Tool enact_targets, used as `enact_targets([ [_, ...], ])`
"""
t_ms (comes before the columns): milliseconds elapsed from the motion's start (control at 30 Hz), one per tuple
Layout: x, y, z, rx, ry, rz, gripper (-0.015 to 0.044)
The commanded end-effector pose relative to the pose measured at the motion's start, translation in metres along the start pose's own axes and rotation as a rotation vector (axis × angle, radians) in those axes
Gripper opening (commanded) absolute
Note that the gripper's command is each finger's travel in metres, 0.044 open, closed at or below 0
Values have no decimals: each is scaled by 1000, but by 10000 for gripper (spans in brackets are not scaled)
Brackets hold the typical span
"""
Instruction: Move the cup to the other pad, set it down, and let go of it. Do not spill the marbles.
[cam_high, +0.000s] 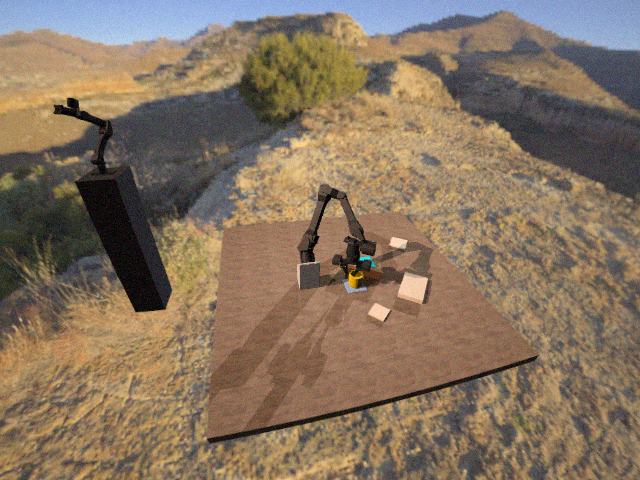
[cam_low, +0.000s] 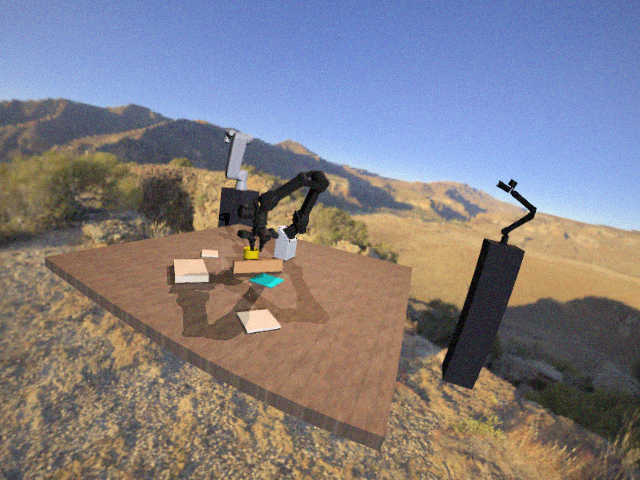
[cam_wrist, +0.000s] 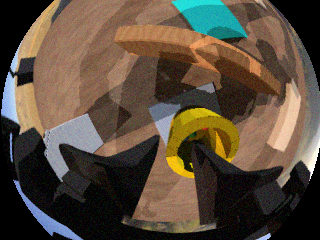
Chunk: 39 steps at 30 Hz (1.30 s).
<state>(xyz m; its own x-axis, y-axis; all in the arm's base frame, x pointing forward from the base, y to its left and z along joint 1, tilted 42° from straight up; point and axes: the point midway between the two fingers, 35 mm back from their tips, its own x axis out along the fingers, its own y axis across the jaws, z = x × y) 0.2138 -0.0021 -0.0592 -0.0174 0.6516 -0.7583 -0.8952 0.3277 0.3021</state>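
Observation:
The yellow cup (cam_high: 355, 279) (cam_low: 250, 253) (cam_wrist: 191, 118) stands upright on the blue-grey pad (cam_high: 355, 290) (cam_wrist: 161, 116). Small marbles (cam_wrist: 193, 135) show inside it, partly in shadow. My gripper (cam_high: 354, 270) (cam_low: 256, 248) (cam_wrist: 175, 141) is partly open and points down at the cup. In the wrist view one fingertip is over the cup's opening and the other is beside its outer wall, with the near wall between them; whether they touch it I cannot tell. The teal pad (cam_high: 368, 260) (cam_low: 266, 280) (cam_wrist: 212, 17) is bare.
A low wooden bar (cam_high: 373, 274) (cam_low: 257, 266) (cam_wrist: 155, 40) stands between the pads. A grey box (cam_high: 309, 275) (cam_low: 284, 246) (cam_wrist: 75, 140) is near the arm's base. Pale blocks (cam_high: 413, 287) (cam_low: 190, 271) lie around. Beyond the table an arm stands on a black pedestal (cam_high: 124, 242) (cam_low: 483, 310).

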Motion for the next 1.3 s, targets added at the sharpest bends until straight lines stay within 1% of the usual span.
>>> enact_targets([
  [0,8,2,1,6,-6,6,167],
  [200,17,4,1,6,-7,7,167],
  [400,18,4,1,6,-7,7,167],
  [1167,16,3,0,1,-2,5,13],
  [1200,16,3,0,1,-2,5,0],
  [1267,15,2,0,1,-2,5,0],
])
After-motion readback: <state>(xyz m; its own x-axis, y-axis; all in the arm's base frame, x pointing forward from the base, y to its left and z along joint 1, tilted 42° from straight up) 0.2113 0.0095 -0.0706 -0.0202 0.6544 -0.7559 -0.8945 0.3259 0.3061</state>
